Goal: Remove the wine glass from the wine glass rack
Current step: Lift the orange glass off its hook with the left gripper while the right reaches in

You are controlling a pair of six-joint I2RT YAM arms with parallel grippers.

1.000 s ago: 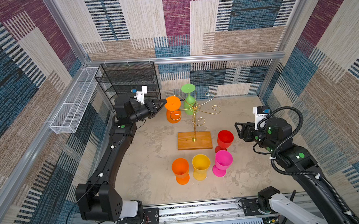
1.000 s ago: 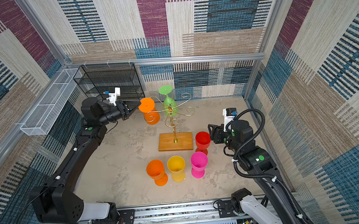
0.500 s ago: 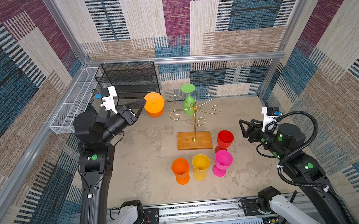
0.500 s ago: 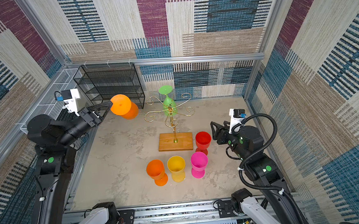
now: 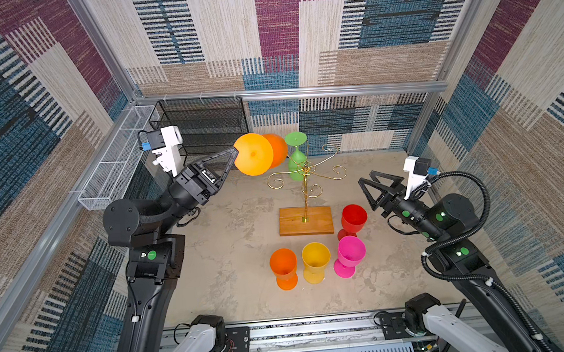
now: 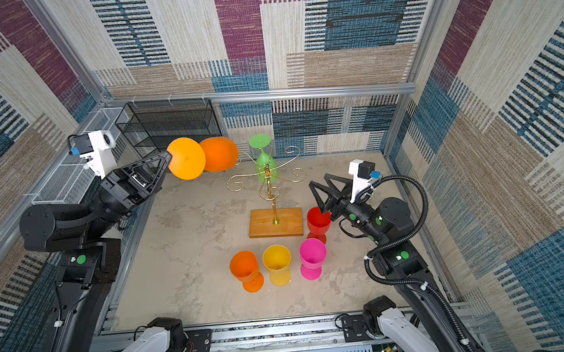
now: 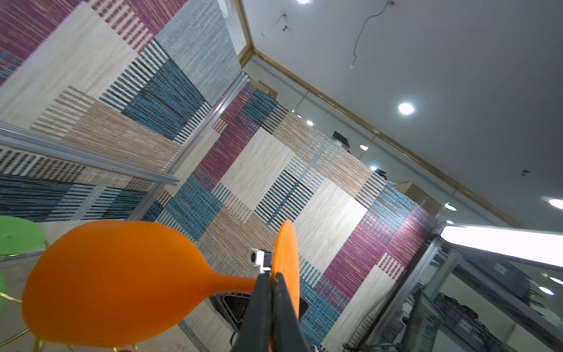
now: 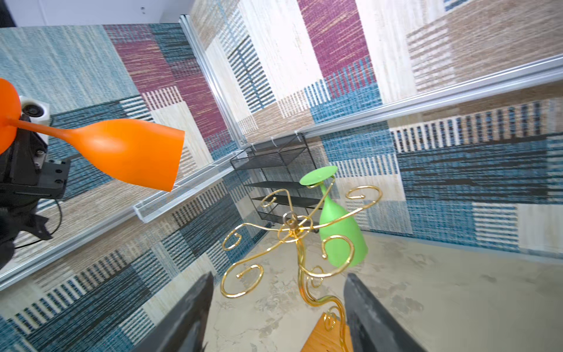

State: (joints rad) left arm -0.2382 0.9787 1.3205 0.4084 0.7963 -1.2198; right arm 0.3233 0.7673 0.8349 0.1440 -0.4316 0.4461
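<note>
**Containers.** The wine glass rack [image 5: 306,195] stands near the middle of the surface [image 5: 231,240]. One green glass [image 5: 297,164] is carried by it, hung bowl-down from a rear arm. The black mesh shelf unit [image 5: 203,124] and the white wire basket [image 5: 112,167] are placed behind the rack and to its left. Four glasses are set upright in front of the rack and to its right: a red glass [image 5: 353,217], a pink glass [image 5: 350,251], a yellow glass [image 5: 316,258] and a standing orange glass [image 5: 283,264].

**Views compared.** The orange wine glass [image 5: 259,154] is off the rack, held in the air to the upper left of it by the left tool [image 5: 236,149]. In both top views its foot disc is turned toward the camera and the stem is hidden. In the left wrist view the fingers [image 7: 264,286] are seen pinching the stem just beside the foot. In the right wrist view the glass is shown lying on its side, mouth toward the rack, and the green glass's stem is seen caught in a curled arm. The right tool [image 5: 365,177] is held to the right of the rack, fingers spread and pointed toward it.

**Change.** One second earlier the orange wine glass was close against the rack's left arms; it has since been carried clear and raised. The right tool, then already well above the table, has been drawn back and lifted. The other glasses are unmoved.
</note>
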